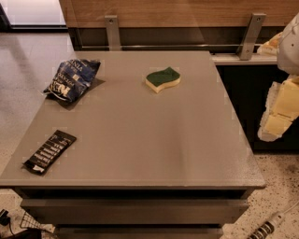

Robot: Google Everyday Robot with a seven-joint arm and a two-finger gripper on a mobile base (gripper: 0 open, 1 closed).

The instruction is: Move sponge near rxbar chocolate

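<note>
Sponge (162,79): lying flat on the table, dark green scouring side up, pale yellow foam showing along the near edge; at about 1 o'clock from the table's middle, in the far half; touching nothing.
Rxbar chocolate (50,151): lying flat near the near-left corner, at about 8 o'clock from the table's middle; black wrapper with rows of white lettering facing up; long axis slanted from 7 o'clock to 1 o'clock; at about 8 o'clock from the sponge and well apart from it.
Snack bag (72,80): puffy, dark blue with white print, crumpled; at about 10 o'clock from the table's middle, near the left edge; at 9 o'clock from the sponge, well apart; at about 12 o'clock from the rxbar chocolate, also apart.
Claw (279,114): at the right border of the view, at about 3 o'clock from the table's middle, beyond the table's right edge and not over it; white and pale yellow parts, partly cut off by the border; at about 4 o'clock from the sponge, well apart; open.
Table (140,140): flat grey top, roughly square, carrying all 3 items; dark drawer fronts (135,210) below the near edge.
Brackets (112,31): 2 metal uprights at 12 o'clock behind the table, under a wooden panel (163,11).
Floor (280,177): pale and speckled; power strip (268,228) with its cord at 5 o'clock.
</note>
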